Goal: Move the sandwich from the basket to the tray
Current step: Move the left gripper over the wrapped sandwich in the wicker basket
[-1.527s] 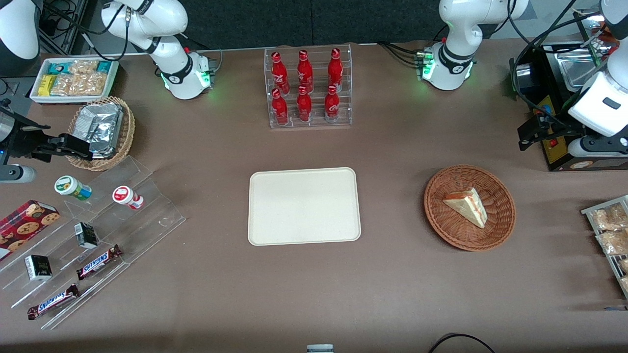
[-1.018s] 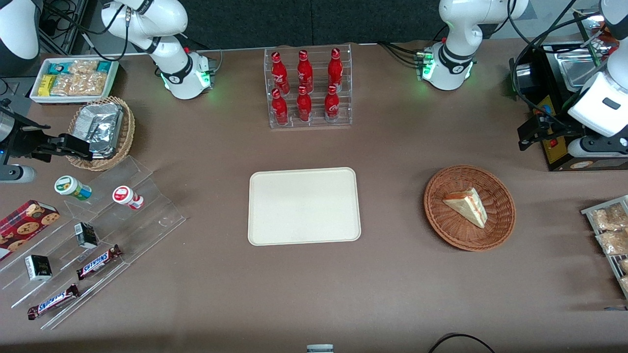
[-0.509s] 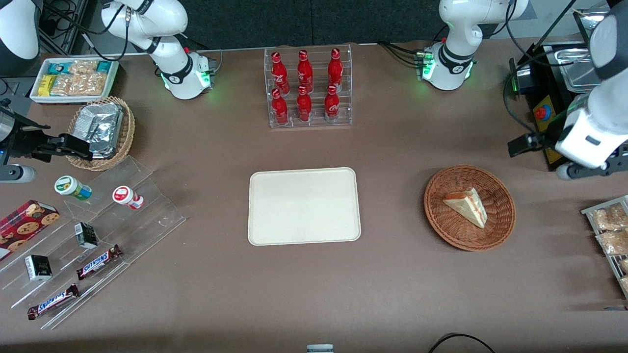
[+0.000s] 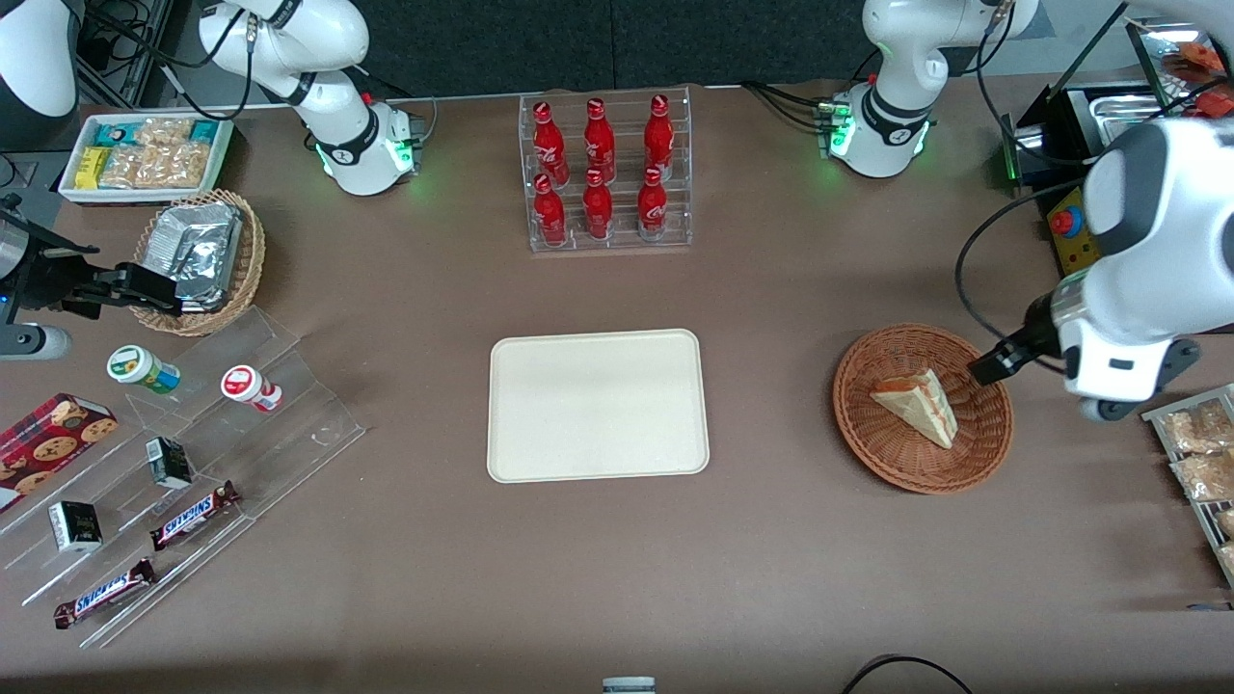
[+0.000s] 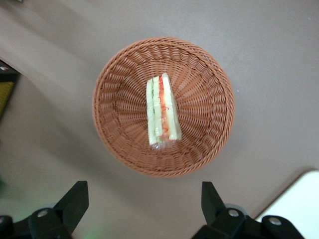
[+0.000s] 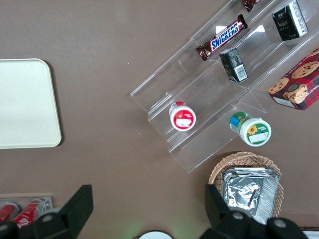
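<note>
One sandwich (image 4: pixel 916 405) lies in the round wicker basket (image 4: pixel 872 445) at the right of the front view, its wedge tip pointing to the lower right; the cream tray (image 4: pixel 598 405) sits bare at the centre of the frame, well apart from the basket; the left arm's gripper (image 4: pixel 993 366) hangs over the basket's upper right rim, near the sandwich but not touching it. Against the frame of half a second ago, the arm has swung down and inward from the right edge of the picture, where it stood near the black box, to this spot above the rim; sandwich, basket and tray have not shifted.

From the left wrist view the sandwich (image 5: pixel 161 110) stands on edge in the middle of the basket (image 5: pixel 209 134), bread slices flanking red and green filling, clear wrap glinting; the two fingers (image 5: pixel 75 201) stand wide apart with nothing between them, short of the basket's rim; a corner of the tray (image 5: pixel 299 204) shows.

My judgement: the wedge is light, soft and easily crushed, its wrap likely slippery; a gentle pinch across the two bread faces, near the thick end, should serve best.

From the right wrist view, only the tray's end (image 6: pixel 25 104) shows among the task's things.
</note>
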Robot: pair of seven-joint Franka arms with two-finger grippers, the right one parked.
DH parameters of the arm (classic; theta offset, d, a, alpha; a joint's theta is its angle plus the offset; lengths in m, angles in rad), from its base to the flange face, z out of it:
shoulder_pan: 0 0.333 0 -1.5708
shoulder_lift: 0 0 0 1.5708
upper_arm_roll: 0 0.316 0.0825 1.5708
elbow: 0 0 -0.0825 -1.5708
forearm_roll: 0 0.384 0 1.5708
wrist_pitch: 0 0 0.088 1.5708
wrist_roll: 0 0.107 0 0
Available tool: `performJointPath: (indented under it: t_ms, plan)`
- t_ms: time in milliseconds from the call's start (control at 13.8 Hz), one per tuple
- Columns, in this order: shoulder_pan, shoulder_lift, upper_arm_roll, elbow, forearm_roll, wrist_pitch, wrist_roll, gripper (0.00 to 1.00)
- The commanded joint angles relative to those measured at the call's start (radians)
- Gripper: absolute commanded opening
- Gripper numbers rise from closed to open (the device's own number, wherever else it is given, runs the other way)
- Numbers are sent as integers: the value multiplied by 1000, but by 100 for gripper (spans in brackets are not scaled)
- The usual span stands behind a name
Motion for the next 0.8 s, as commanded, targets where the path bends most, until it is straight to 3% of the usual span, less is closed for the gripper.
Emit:
performJointPath:
  t_ms: [0, 364, 727]
  plan:
    - [-4, -26, 0, -100, 1, 106, -77, 100]
    - [-4, -15, 0, -275, 1, 359, -202, 100]
    - [-2, -12, 0, -403, 2, 492, -218, 100]
